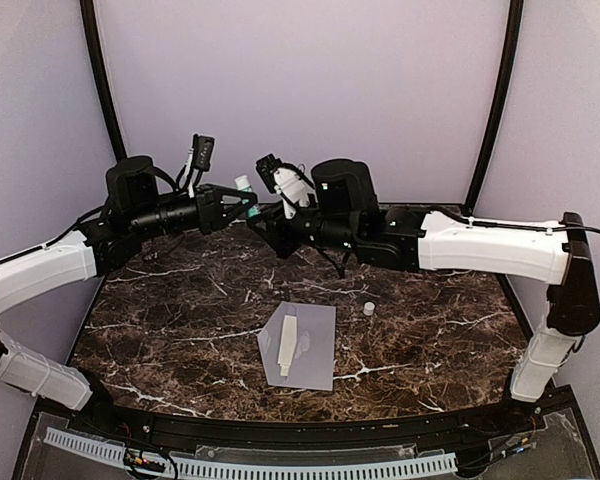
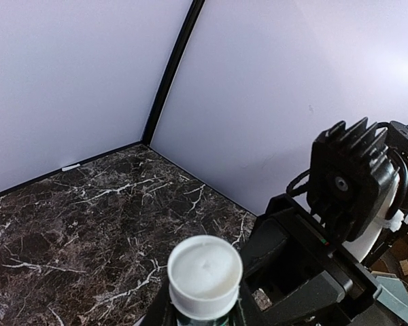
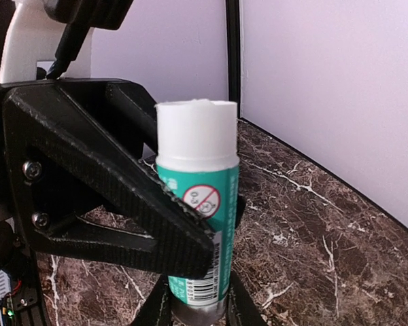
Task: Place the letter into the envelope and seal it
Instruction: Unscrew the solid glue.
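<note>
1. Envelope (image 1: 315, 350) is lying flat on the marble table (image 1: 180, 300), toward 6 o'clock of the tabletop and well below both raised arms.
2. I am judging it to be light, thin and floppy, likely to slide on the polished stone. I would pin one corner and take the flap by its edge, not pinch the body.
3. It is looking plain pale lavender-grey and rectangular, with what seems a triangular flap opening toward 9 o'clock. A narrow white folded letter (image 1: 288, 347) is lying along it; I cannot tell whether it is tucked inside.
4. A small white cap-like piece (image 1: 368, 309) is sitting at about 1 o'clock from the envelope, apart from it.
5. My left gripper (image 1: 236, 203) is clamping the teal-labelled glue stick (image 3: 197, 197) around its middle, up at 12 o'clock.
6. My right gripper (image 3: 198, 309) is pressing its fingers against the stick's base, seemingly gripping it.
</note>
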You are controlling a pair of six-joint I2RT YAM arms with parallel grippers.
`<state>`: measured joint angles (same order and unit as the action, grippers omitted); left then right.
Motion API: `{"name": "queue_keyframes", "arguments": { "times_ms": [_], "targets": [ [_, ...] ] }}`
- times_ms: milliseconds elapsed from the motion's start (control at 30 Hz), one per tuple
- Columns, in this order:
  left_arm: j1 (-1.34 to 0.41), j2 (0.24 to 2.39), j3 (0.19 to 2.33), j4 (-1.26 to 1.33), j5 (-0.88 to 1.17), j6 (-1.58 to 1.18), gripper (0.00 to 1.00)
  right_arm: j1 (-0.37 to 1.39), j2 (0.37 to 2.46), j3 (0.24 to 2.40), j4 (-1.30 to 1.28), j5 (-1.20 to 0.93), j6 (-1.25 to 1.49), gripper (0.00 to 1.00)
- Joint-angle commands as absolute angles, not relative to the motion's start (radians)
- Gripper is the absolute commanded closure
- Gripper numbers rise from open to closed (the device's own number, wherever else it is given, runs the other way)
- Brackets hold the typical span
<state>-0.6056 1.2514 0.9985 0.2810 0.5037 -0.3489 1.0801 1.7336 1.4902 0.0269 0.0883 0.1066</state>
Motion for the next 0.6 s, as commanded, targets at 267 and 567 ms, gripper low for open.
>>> {"name": "queue_keyframes", "arguments": {
  "times_ms": [267,567],
  "targets": [
    [-0.603,1.271,1.042,0.328,0.780,-0.316,1.00,0.988,1.584,1.334,0.277,-0.304,0.192,0.90],
    [-0.603,1.317,1.056,0.468,1.143,-0.407,1.00,0.884,1.514,1.268,0.441,-0.756,0.362,0.90]
  ]
}}
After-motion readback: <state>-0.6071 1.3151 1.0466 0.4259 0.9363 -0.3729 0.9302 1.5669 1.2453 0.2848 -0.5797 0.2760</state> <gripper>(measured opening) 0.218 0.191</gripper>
